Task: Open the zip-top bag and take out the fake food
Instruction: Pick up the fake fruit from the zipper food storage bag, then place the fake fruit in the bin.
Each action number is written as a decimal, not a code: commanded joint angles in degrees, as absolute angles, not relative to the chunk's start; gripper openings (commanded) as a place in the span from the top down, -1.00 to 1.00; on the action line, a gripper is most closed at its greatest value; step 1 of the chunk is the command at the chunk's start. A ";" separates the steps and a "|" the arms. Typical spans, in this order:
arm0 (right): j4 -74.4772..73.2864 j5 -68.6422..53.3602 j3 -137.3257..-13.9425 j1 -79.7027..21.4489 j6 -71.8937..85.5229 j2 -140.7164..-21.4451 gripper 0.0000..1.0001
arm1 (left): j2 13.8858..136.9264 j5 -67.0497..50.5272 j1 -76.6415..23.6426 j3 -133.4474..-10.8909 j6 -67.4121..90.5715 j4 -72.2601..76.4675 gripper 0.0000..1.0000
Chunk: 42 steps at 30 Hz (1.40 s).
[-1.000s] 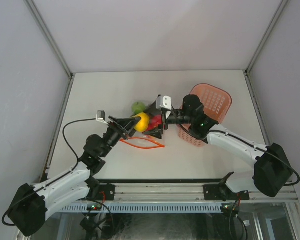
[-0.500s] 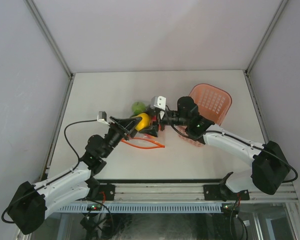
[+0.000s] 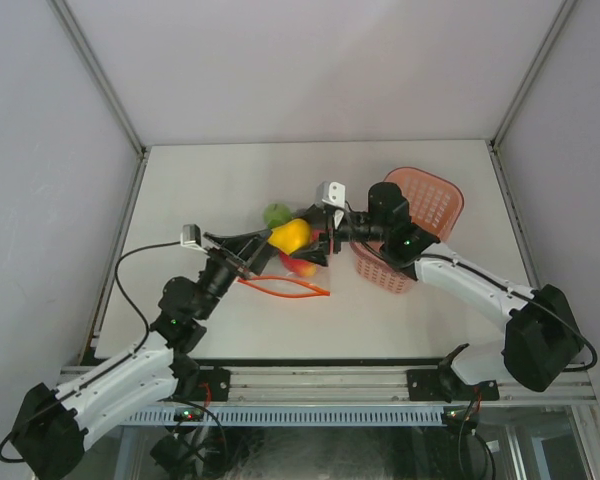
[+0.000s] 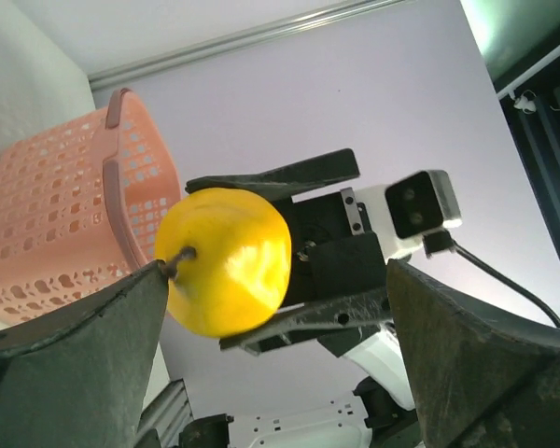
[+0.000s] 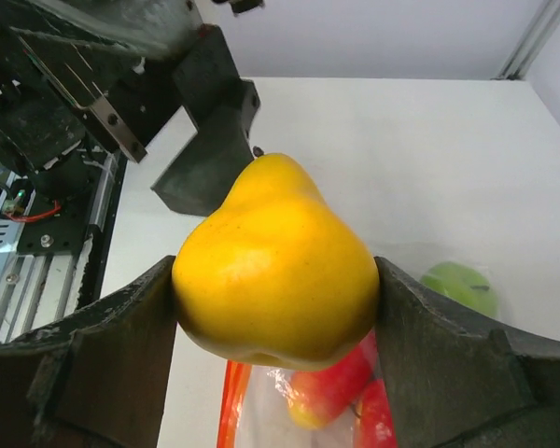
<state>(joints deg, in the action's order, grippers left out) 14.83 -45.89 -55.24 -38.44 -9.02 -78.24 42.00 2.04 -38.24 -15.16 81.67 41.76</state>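
A yellow pear (image 3: 290, 235) of the fake food hangs above the table, with my right gripper (image 3: 312, 243) shut on its wide lower part (image 5: 275, 266). My left gripper (image 3: 265, 250) stands open around the pear's stem end; one finger tip (image 4: 154, 280) is right at the stem and the other finger is well apart. The zip-top bag (image 3: 292, 272) lies on the table below, its orange-red zip strip (image 3: 285, 288) toward me. Red fruits (image 5: 331, 383) are inside it. A light green fruit (image 3: 276, 214) lies on the table behind the pear.
The pink basket (image 3: 420, 205) stands upright on the table, just behind the right wrist. A metal rail runs along the table's near edge, and grey walls close in the other sides.
My left gripper has opened and let go of the yellow pear. The right gripper has closed on the pear and carries it slightly up and to the right.
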 commanded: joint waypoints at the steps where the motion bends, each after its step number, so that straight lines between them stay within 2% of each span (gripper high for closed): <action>1: 9.05 -50.89 -60.04 -34.80 -12.76 -74.57 0.54 | 35.98 5.42 -38.33 -13.10 75.24 39.47 -1.00; 8: -29.82 -49.02 -77.73 -23.90 -37.09 -72.27 0.54 | 24.52 6.30 -36.79 -14.05 56.30 22.42 -1.00; 14: -45.94 -43.14 -84.91 -12.25 -47.51 -73.44 0.65 | 23.76 0.02 -34.84 -18.40 44.66 8.01 -1.00; 19: -55.29 -43.57 -90.61 -2.16 -46.41 -78.99 0.71 | 26.58 -2.73 -34.64 -20.47 43.26 4.62 -1.00; 28: -56.09 -32.33 -88.41 0.53 -39.87 -88.04 0.70 | 27.87 -4.92 -34.54 -16.69 44.78 5.72 -0.97; 42: -32.11 -11.37 -79.78 -6.22 -20.25 -96.63 0.70 | 23.30 -7.94 -34.54 -11.82 49.75 7.63 -0.92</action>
